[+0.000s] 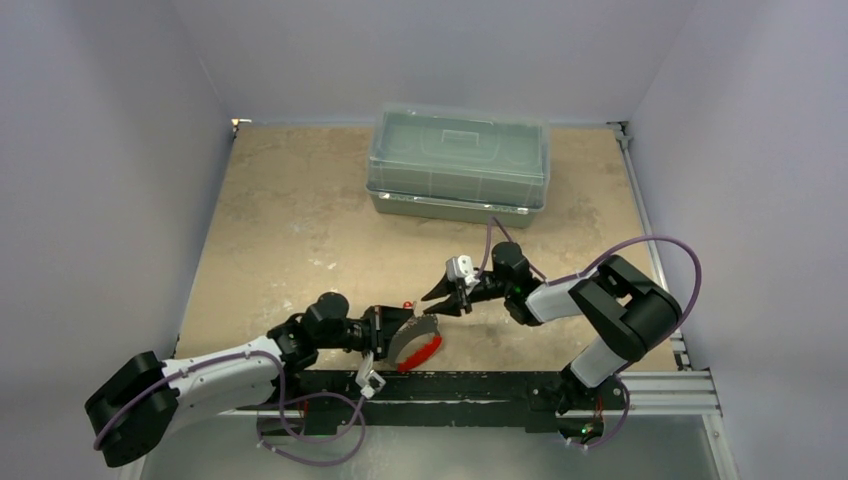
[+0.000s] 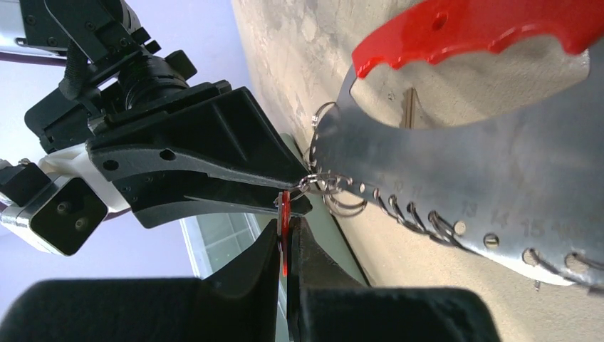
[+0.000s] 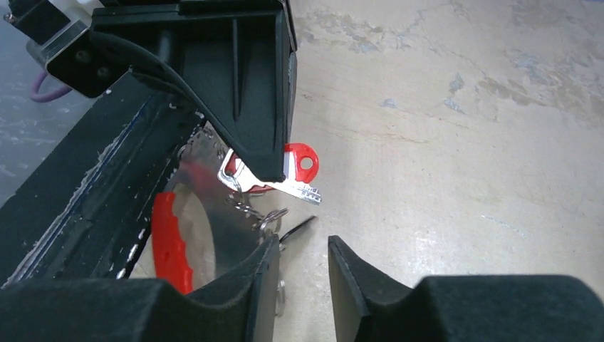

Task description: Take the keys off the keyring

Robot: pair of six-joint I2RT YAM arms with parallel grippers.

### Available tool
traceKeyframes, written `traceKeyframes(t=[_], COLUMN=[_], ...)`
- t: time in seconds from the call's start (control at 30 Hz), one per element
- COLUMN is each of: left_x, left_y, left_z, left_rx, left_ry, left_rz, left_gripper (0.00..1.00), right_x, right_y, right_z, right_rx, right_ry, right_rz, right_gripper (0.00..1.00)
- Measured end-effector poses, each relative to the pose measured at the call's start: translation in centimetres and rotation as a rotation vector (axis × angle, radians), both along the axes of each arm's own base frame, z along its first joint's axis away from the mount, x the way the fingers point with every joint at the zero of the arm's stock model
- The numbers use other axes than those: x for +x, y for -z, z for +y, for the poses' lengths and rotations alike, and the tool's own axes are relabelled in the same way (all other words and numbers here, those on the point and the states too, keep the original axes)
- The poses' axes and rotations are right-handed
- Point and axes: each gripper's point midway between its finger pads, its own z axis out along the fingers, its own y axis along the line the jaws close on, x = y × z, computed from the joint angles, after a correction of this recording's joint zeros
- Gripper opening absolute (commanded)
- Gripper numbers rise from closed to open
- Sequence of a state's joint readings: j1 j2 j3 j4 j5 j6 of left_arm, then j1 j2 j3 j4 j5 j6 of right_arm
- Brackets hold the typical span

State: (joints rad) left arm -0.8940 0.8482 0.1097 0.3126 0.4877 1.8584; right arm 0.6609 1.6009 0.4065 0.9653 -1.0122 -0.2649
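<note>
Clamping red-headed key (image 3: 293, 155) with left gripper (image 2: 285, 228), just beside keyring (image 1: 412, 340). Keeping right gripper (image 3: 299, 249) narrow, nothing in it, close by.

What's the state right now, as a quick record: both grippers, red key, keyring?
left gripper: shut on the head of the red-headed key
right gripper: open, tips beside the wire rings, gripping nothing
red-headed key: appears still linked to the wire rings
keyring: next to the left gripper, near the front edge of the table
clear box: lid on, at the far side
</note>
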Motion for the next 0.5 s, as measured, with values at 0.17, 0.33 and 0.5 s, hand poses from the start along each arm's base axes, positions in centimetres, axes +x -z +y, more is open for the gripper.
traceKeyframes(t=[0.17,0.33,0.5], left_x=[-0.1,-0.1,-0.1], left_y=[0.2,0.3,0.3], left_z=[-0.1,-0.1,-0.2], left_rx=[0.006,0.008,0.006], left_ry=[0.008,0.009,0.011], left_rz=[0.003,0.004,-0.003], left_gripper=[0.00,0.00,0.00], right_x=[-0.2,-0.8,-1.8], right_y=[-0.2,-0.4,0.0], right_z=[0.2,0.5,0.8], right_rx=[0.013,0.020,0.015], right_ry=[-0.014,-0.041,-0.091], right_rz=[-0.034,-0.059,-0.089], right_gripper=[0.38,0.36,0.36])
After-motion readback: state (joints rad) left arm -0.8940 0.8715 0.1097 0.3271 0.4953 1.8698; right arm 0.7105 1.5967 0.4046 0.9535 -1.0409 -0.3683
